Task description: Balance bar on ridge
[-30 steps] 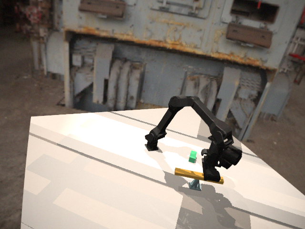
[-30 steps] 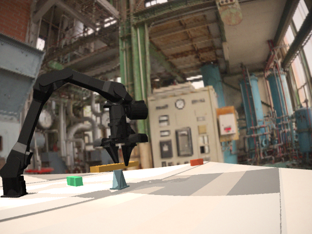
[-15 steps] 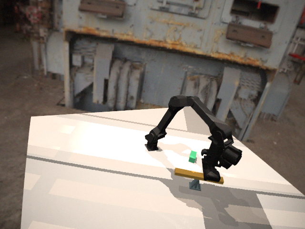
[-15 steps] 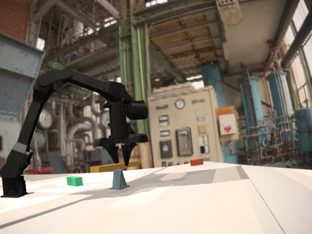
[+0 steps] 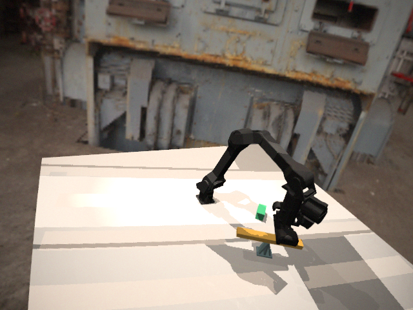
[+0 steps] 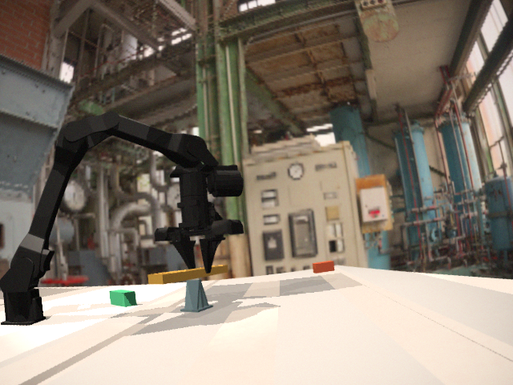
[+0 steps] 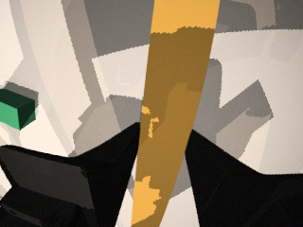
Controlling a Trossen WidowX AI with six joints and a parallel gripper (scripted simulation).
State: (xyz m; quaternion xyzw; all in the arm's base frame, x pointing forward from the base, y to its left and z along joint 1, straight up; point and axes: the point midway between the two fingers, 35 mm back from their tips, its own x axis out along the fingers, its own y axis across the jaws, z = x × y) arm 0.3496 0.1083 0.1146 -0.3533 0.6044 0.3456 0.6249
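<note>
The long yellow bar (image 5: 255,234) (image 6: 174,276) (image 7: 177,71) is off the table, crosswise over the grey-blue ridge (image 5: 264,250) (image 6: 195,294). My gripper (image 6: 200,269) (image 7: 163,131) points down and is shut on the bar, with a finger on each side; in the top view the grip is right of the bar's middle. The ridge stands upright on the table, below about the middle part of the bar. The bar's underside is at or just above the ridge's top; I cannot tell whether they touch. The ridge is not visible in the wrist view.
A green block (image 5: 261,212) (image 6: 123,297) (image 7: 18,109) lies on the table between the arm's base and the bar. A red-orange block (image 6: 323,266) lies farther off, near the table's far edge in the exterior view. Shadows cross the tabletop.
</note>
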